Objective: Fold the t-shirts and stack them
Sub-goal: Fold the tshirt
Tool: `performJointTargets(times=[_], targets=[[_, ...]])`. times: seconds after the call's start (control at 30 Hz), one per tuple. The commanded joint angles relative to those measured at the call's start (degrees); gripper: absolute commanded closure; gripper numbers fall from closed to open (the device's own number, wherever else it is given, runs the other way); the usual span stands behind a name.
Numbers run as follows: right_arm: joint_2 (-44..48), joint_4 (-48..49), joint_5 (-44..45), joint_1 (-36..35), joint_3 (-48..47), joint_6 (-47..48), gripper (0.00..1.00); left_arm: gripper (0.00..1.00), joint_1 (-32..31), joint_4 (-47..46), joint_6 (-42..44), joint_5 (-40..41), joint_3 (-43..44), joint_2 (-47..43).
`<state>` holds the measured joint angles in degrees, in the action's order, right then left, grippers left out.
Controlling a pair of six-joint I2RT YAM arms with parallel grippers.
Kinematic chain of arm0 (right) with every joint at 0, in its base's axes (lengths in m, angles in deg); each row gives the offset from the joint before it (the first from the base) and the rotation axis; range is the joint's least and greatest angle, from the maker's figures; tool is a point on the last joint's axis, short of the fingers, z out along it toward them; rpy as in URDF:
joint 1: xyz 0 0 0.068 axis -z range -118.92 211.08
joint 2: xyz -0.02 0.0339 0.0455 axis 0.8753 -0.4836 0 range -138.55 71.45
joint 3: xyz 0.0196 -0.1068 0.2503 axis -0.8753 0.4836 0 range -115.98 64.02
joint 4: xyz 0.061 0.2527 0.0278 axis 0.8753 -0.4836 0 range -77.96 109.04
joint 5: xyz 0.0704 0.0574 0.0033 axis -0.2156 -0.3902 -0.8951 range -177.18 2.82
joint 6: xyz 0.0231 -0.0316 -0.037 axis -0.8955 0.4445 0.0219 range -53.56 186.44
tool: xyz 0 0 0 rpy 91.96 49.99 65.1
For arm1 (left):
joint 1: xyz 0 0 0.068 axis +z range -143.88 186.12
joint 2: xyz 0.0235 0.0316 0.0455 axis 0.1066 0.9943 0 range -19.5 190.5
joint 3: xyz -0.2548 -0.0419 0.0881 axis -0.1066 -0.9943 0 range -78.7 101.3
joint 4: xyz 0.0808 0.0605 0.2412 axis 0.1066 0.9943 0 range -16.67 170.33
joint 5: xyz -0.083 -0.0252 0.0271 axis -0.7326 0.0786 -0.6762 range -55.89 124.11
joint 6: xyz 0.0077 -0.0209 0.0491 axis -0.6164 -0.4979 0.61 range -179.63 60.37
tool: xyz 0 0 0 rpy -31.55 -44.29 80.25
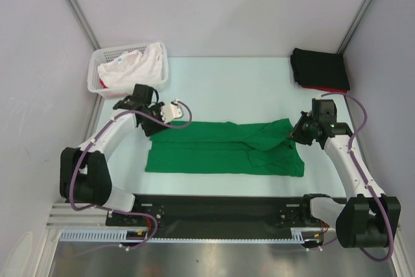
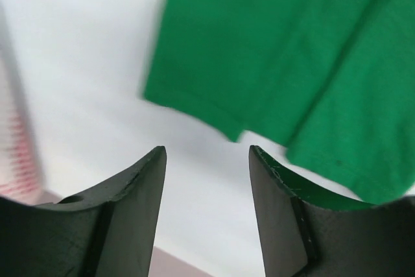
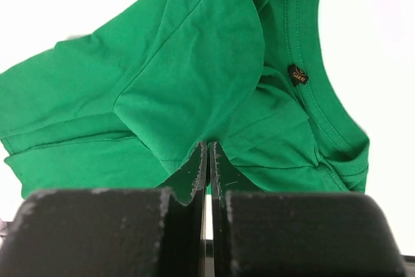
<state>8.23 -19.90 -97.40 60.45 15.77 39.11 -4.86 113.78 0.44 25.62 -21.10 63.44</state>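
The bright green t-shirt [image 1: 227, 147] lies in a long folded band across the middle of the table. My right gripper [image 1: 295, 133] is shut on its right end, near the collar, and the cloth rises to it. In the right wrist view the fingers [image 3: 209, 144] pinch the green fabric [image 3: 194, 76] beside the neck label [image 3: 297, 74]. My left gripper [image 1: 170, 113] is open and empty just above the shirt's far left corner. In the left wrist view the jaws [image 2: 207, 150] stand wide apart over bare table, with the green shirt's edge [image 2: 292, 63] ahead.
A folded black t-shirt [image 1: 320, 69] lies on a red one [image 1: 329, 89] at the back right corner. A white mesh basket [image 1: 95, 76] at the back left holds a crumpled white t-shirt [image 1: 133, 66]. Grey walls close in on both sides.
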Motion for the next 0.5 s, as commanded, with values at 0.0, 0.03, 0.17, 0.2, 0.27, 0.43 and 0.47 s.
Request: performJointTargets(times=[0.0,0.03,0.17,0.2,0.27,0.43,0.47], targets=[[-0.5,2.3,-0.6,0.2,-0.7,0.2,1.0,0.4,0.3,3.0,1.7,-3.1,7.8,0.9],[-0.4,2.5,-0.5,0.2,-0.6,0.0,1.0,0.4,0.3,3.6,2.9,-2.2,7.8,2.2],[0.0,3.2,-0.5,0.1,-0.4,-0.1,1.0,0.41,-0.4,2.2,7.4,4.3,2.8,6.4],[-0.1,3.3,-0.6,0.1,-0.4,0.1,1.0,0.41,-0.4,0.5,8.8,5.3,1.3,6.4],[-0.2,3.3,-0.7,0.2,-0.4,0.3,1.0,0.4,-0.4,-1.7,11.8,7.0,-2.5,5.5],[-0.7,3.3,-0.8,1.8,-0.5,0.5,1.0,0.48,-0.7,-7.7,10.4,8.1,-3.4,7.0],[-0.6,3.5,-0.9,1.8,-0.6,0.5,1.0,0.52,-0.7,-8.4,9.5,8.3,-3.2,8.1]])
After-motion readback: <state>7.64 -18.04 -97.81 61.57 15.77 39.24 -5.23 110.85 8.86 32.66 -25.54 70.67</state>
